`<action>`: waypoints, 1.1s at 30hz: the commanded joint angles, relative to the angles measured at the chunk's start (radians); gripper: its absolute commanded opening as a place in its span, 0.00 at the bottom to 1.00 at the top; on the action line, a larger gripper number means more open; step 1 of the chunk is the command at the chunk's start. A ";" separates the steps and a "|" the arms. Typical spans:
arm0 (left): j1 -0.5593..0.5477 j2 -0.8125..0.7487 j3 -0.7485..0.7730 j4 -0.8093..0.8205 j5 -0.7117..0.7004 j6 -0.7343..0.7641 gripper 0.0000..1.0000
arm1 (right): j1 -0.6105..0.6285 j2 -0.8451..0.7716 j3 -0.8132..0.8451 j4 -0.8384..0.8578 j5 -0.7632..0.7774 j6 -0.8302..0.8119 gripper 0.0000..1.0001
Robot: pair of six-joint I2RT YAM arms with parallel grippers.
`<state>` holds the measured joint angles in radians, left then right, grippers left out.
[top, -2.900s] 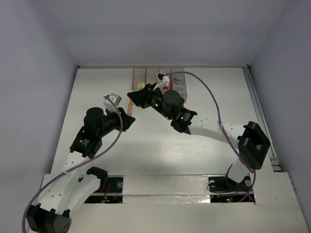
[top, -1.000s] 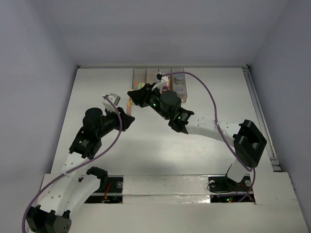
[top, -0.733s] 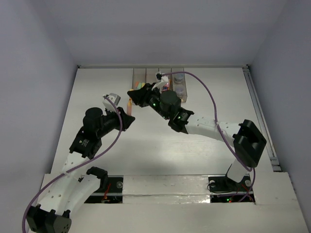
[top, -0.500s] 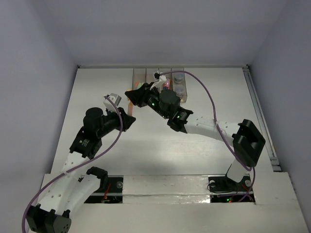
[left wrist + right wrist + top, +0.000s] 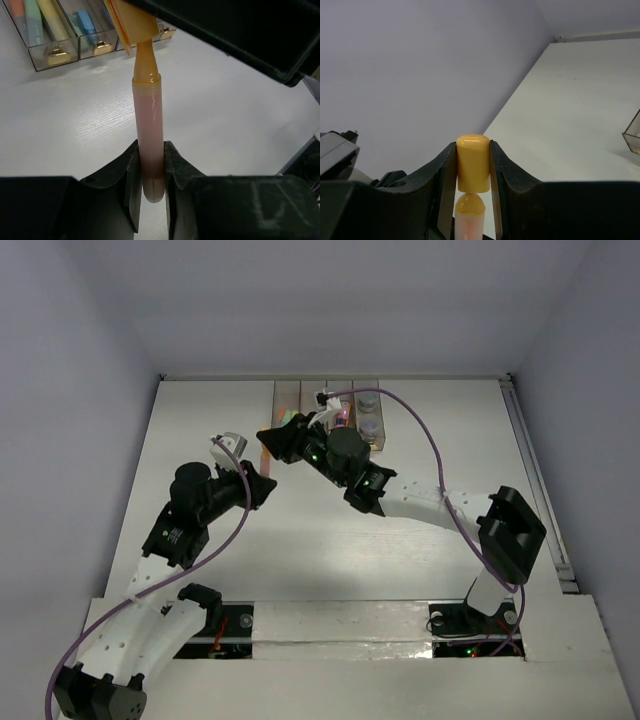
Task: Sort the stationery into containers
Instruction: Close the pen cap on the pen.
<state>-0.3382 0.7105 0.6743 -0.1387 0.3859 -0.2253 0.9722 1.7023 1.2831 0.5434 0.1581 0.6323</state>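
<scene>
My left gripper (image 5: pixel 149 167) is shut on the lower end of a pale pink marker (image 5: pixel 148 125), which points away towards the containers. Its orange tip (image 5: pixel 144 57) is bare. Just past the tip, my right gripper (image 5: pixel 473 152) is shut on the yellow-orange cap (image 5: pixel 473 162), with the marker's tip (image 5: pixel 468 205) right below it. From above, the two grippers (image 5: pixel 262 480) (image 5: pixel 272 440) meet just in front of the containers (image 5: pixel 330 410). The clear bins (image 5: pixel 62 50) hold orange, green, yellow and blue sticks.
The row of bins stands at the table's far edge, with round grey pieces (image 5: pixel 368 405) in the rightmost one. A corner of a bin (image 5: pixel 634 134) shows at the right wrist view's right edge. Grey walls enclose the table.
My right gripper has shifted slightly left and away with the cap. The left arm and the marker have stayed put.
</scene>
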 commanded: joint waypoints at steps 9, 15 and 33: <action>0.004 -0.037 0.031 0.030 -0.116 0.004 0.00 | 0.056 -0.044 -0.054 0.088 0.034 -0.005 0.12; 0.004 -0.051 0.030 0.040 -0.130 0.004 0.00 | 0.074 -0.036 -0.080 0.145 0.012 0.082 0.12; 0.004 -0.131 0.024 0.057 -0.226 -0.008 0.00 | 0.111 -0.089 -0.151 0.175 -0.135 0.316 0.03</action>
<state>-0.3519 0.5846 0.6743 -0.2054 0.2974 -0.2241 1.0279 1.6623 1.1347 0.7258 0.1558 0.8925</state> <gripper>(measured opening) 0.153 0.346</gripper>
